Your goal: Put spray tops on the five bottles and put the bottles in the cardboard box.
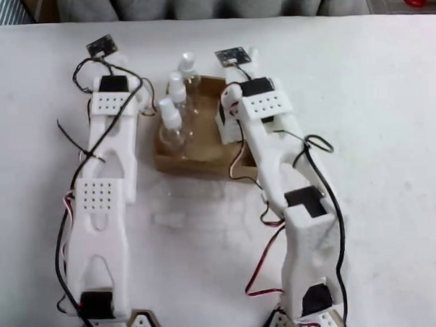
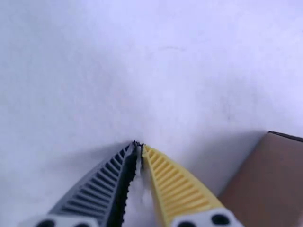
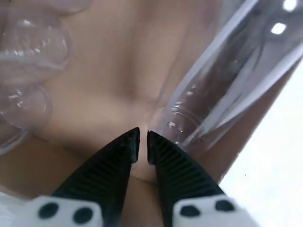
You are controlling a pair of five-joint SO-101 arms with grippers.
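Well, over the white table the left gripper is pinched closed on nothing, just beside the cardboard box. Topped bottles stand inside it. The right gripper, all but closed and empty, hangs over the box floor. Grey padding lies beyond the table.

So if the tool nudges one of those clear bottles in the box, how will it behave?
Probably light: the clear bottle looks empty. Tall, narrow and capped by a spray top, it would likely tip. Its smooth plastic may slip, though the cardboard box should catch it.
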